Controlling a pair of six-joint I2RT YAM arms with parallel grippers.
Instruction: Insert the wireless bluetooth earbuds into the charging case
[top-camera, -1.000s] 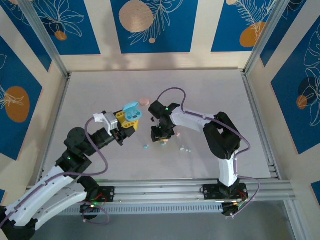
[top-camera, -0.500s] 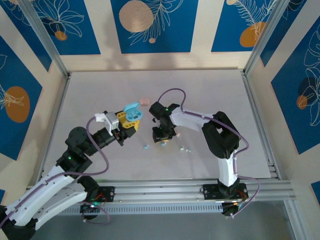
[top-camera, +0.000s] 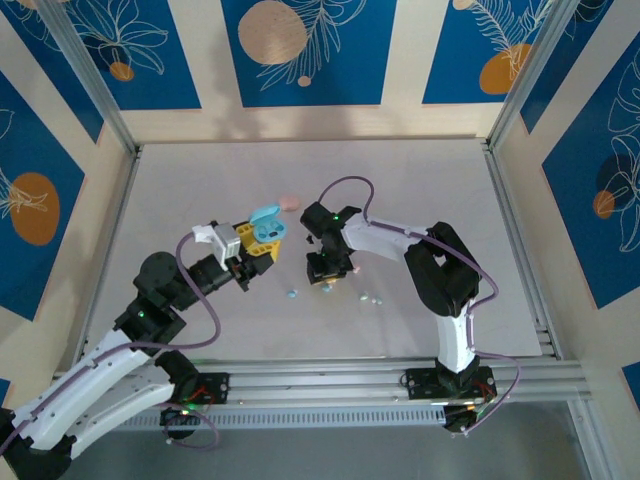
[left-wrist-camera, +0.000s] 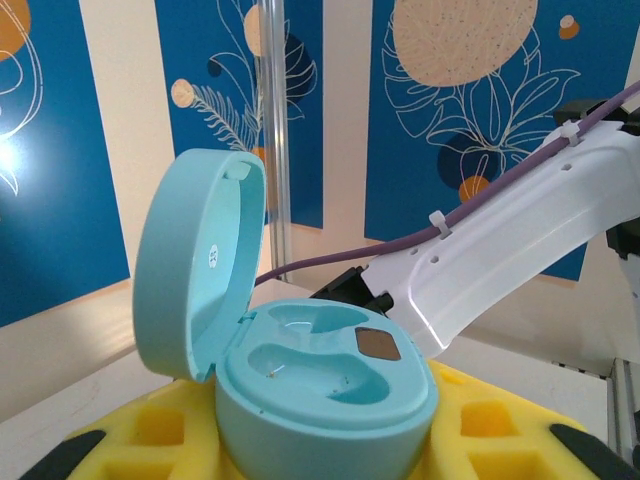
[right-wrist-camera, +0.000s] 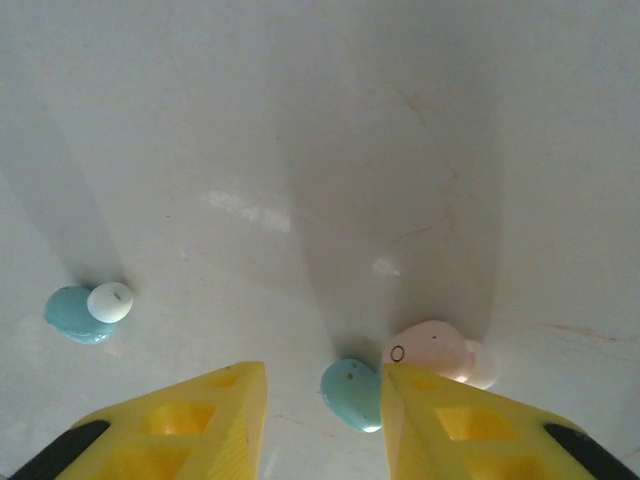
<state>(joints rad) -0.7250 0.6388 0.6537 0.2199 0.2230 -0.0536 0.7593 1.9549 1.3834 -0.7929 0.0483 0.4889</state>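
White left arm (top-camera: 100, 375) reaching from 7 o'clock toward centre, yellow-fingered left gripper (top-camera: 257, 243) tilted upward, clamped on an open light-blue plastic charging case (left-wrist-camera: 320, 390), white right arm (top-camera: 385, 240) folded in from 5 o'clock, wrist bent over, right gripper (top-camera: 327, 278) aimed straight down, jaws apparently parted a little.

The left end effector (top-camera: 252, 246) grips an open light-blue charging case (top-camera: 266, 222). The right end effector (top-camera: 325, 278) points down at the tabletop (top-camera: 430, 180), just over a blue earbud (top-camera: 327, 290). Near it lie a second blue earbud (top-camera: 292, 294), a pink earbud (top-camera: 353, 270) and mint earbuds (top-camera: 371, 298). A pink rounded object (top-camera: 289, 202) sits farther back.
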